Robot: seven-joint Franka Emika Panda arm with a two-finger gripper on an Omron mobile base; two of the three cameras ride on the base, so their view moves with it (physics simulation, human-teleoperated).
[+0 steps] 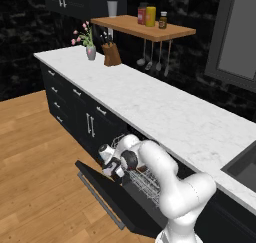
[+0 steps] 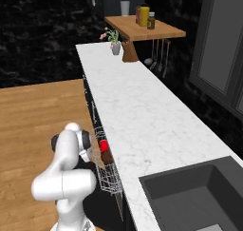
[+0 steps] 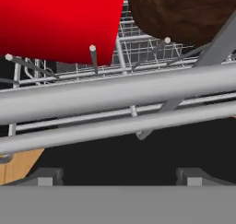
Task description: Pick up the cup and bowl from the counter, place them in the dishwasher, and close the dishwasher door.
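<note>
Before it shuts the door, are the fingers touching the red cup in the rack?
Apart. In the hand view the fingers stand wide at the bottom, with rack bars and dark space between them and the cup.

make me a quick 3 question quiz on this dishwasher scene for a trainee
1. True or false: the cup and the bowl are both in the wire rack.
2. How does the dishwasher door stand? A) shut B) dropped open C) taken off
3. Fill in: the gripper's jaws are ____.

Key
1. True. In the hand view the red cup and brown bowl lie side by side in the rack; the right base view shows them there too.
2. B. It hangs open below the counter.
3. Open, holding nothing.
</note>
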